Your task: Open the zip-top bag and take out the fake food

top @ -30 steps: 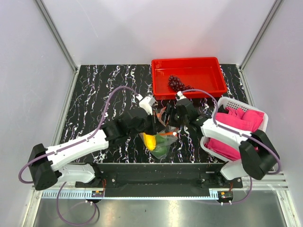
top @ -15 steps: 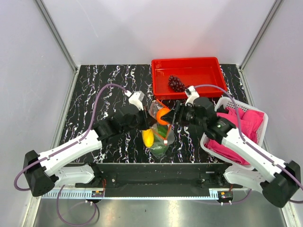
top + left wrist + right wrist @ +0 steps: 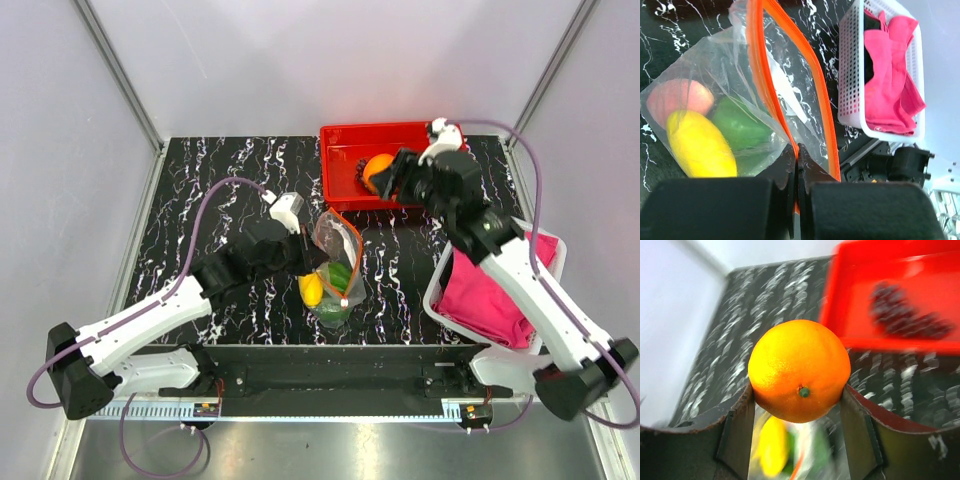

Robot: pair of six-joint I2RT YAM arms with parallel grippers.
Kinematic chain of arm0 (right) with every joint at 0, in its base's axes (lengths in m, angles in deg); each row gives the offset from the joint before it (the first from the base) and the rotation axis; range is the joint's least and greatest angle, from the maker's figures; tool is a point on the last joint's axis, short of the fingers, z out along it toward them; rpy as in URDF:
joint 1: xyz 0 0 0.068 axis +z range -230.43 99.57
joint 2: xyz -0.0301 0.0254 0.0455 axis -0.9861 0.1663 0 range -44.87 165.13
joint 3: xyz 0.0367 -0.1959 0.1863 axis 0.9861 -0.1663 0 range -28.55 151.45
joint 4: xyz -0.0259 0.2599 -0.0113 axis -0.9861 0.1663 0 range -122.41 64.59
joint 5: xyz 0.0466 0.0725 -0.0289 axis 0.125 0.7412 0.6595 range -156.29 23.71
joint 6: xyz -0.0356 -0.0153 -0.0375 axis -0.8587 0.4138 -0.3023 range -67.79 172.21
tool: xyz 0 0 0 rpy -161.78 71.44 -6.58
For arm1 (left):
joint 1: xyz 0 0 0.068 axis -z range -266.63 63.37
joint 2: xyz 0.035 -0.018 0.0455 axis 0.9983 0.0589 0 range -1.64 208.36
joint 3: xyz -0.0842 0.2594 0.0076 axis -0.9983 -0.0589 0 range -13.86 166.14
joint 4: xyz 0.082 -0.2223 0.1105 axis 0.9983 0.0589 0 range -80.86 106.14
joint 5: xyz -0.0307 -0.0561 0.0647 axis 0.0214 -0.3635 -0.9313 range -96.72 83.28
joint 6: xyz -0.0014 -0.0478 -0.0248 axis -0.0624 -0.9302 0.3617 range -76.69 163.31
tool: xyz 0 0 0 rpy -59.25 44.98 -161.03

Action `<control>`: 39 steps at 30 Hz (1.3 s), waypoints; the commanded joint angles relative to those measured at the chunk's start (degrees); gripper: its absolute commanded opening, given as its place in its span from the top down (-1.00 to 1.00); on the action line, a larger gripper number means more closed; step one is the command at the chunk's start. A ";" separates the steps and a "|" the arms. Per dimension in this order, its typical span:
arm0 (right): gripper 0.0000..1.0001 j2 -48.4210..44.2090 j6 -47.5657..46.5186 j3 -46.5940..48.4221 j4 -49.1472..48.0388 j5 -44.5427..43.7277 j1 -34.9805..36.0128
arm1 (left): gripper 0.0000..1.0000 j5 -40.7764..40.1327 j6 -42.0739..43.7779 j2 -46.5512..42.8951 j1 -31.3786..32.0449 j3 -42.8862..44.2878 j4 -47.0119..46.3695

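Observation:
The clear zip-top bag lies mid-table with its orange-red zip strip open. Inside it are a yellow oblong fruit, a green pepper and a pinkish round piece. My left gripper is shut on the bag's zip edge, also seen in its wrist view. My right gripper is shut on the orange ball and holds it in the air over the red tray's near left part. The dark purple grape bunch lies in the tray.
A white basket with pink cloths stands at the right, partly under my right arm. It also shows in the left wrist view. Grey walls close in the black marbled table.
My right gripper has lifted the orange ball out of the bag and carried it back and right to above the red tray. My left gripper still holds the bag's edge.

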 commanded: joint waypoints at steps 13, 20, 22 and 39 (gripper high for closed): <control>1.00 37.36 -10.04 18.60 -4.32 -1.25 -23.34 | 1.00 9.92 5.33 1.52 -3.21 4.72 -0.72; 0.94 50.29 -8.80 26.16 -3.27 3.61 -25.63 | 1.00 14.75 5.68 3.54 -3.30 4.71 -3.53; 0.87 51.70 -8.45 26.87 -2.48 2.47 -25.63 | 1.00 17.38 4.54 3.98 -3.30 4.54 -3.89; -0.78 51.45 -4.23 31.19 10.78 4.23 -25.55 | 1.00 21.08 1.81 7.32 -3.30 3.04 -6.61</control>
